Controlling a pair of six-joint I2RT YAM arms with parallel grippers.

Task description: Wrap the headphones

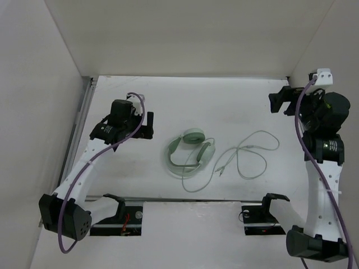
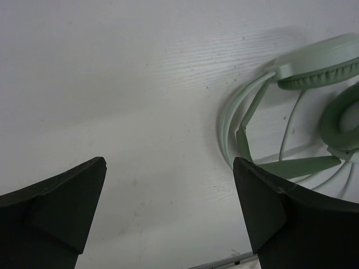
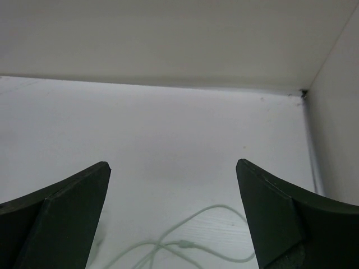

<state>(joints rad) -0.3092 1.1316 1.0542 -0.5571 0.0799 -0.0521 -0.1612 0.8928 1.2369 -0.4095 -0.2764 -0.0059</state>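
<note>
Left gripper (image 1: 150,125) and right gripper (image 1: 274,102) both stand wide apart and empty, so your wrapping is not yet begun: the headphones (image 1: 190,152) lie mid-way across the table (image 1: 224,95), cord (image 1: 251,158) sprawled rightward, and your next move calls for steadying the earcups and gathering that cord.

White table (image 1: 224,101), pale walls (image 1: 185,33), perhaps metal edge rail (image 1: 79,123)

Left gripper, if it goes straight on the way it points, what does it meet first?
Probably the bare table; the headphones lie to one side of where the left gripper points, though depth is unclear.
</note>
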